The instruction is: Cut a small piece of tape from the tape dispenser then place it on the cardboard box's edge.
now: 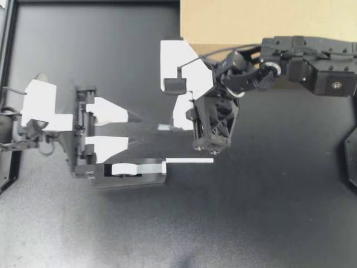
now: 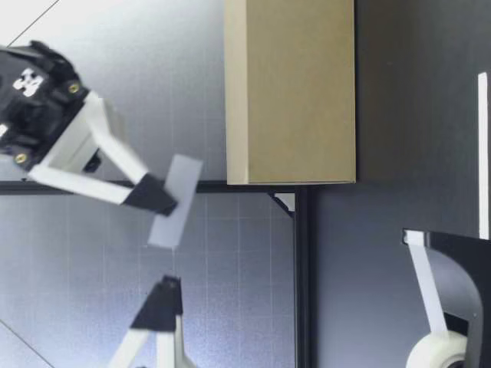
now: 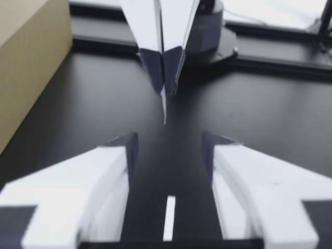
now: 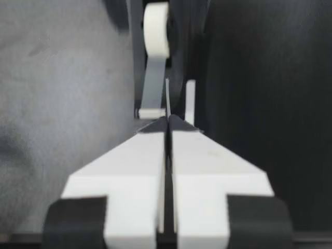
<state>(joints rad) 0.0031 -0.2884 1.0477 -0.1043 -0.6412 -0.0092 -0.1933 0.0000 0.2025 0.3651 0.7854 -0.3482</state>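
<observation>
The top camera is looking straight down on the table [image 1: 268, 223] from well above. The low camera is sitting at table height, looking across at the cardboard box [image 2: 291, 92], with the tape dispenser [image 2: 464, 253] close beside it. The left wrist camera is also catching the box, off to one side. The right wrist camera is looking closely at what is probably the dispenser's roll [image 4: 156, 28].
</observation>
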